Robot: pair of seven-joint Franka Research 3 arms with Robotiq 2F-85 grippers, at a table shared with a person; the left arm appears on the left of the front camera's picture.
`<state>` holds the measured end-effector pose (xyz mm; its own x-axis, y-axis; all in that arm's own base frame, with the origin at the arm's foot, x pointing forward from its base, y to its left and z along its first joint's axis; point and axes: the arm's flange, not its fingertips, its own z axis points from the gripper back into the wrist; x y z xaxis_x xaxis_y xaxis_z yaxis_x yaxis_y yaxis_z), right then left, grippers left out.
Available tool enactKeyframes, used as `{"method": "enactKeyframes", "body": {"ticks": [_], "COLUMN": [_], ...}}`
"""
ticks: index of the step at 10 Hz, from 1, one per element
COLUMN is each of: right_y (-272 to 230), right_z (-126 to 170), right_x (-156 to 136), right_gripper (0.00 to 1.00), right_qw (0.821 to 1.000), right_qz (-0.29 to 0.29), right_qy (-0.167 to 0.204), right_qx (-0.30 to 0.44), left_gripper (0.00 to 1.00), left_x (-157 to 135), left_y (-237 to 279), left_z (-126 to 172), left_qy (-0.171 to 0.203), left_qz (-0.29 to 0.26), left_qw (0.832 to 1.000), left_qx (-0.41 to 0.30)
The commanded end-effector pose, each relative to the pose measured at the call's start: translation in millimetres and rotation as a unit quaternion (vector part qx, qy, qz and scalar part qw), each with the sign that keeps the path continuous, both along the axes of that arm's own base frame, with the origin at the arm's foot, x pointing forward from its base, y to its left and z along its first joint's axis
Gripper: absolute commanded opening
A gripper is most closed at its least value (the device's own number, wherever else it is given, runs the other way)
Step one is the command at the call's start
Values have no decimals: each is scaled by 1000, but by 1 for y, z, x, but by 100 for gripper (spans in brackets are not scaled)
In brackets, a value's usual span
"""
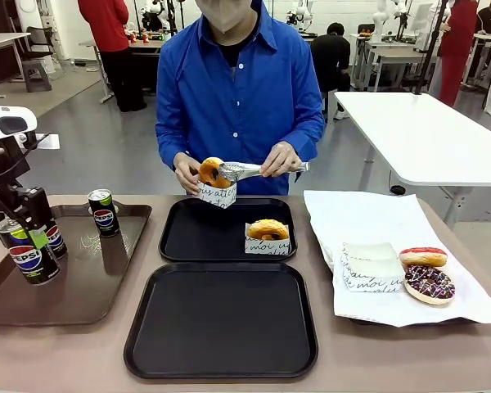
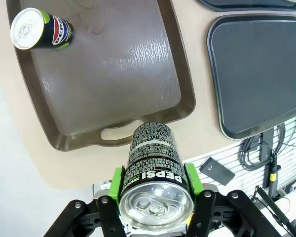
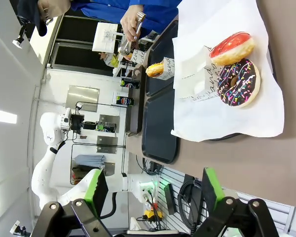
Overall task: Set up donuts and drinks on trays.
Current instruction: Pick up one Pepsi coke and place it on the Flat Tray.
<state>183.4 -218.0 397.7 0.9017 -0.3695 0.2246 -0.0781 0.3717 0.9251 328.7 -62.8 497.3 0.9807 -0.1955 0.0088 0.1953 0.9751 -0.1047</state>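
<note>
Can point(image 1: 34, 260) upright (slightly tilted) in left fingers point(image 2: 193, 178).

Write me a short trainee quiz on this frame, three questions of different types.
1. True or false: the left gripper is shut on a Pepsi can.
2. How many donuts lie on the white paper? A) one B) two C) four
3. What tool does the person use to hold the sleeved donut?
Key: 1 true; 2 B; 3 tongs.
</note>
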Motion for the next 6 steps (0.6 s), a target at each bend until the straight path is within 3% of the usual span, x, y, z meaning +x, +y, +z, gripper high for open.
{"method": "enactKeyframes", "body": {"ticks": [1,2,3,6], "right_y": [-1,-1,-1,-1], "right_z": [2,2,2,2], "right_x": [0,0,0,0], "right_gripper": [100,100,100,100], "right_qw": [1000,1000,1000,1000], "right_qz": [0,0,0,0], "right_qy": [-12,-12,-12,-12], "right_qx": [5,5,5,5], "left_gripper": [58,58,58,58], "left_x": [-2,0,7,37], "left_y": [2,0,-6,-56], "left_z": [2,0,4,11], "left_qy": [-1,0,-18,-85], "left_qz": [-1,0,-42,-64], "left_qw": [1000,1000,999,994], "left_qx": [-2,0,-2,-29]}}
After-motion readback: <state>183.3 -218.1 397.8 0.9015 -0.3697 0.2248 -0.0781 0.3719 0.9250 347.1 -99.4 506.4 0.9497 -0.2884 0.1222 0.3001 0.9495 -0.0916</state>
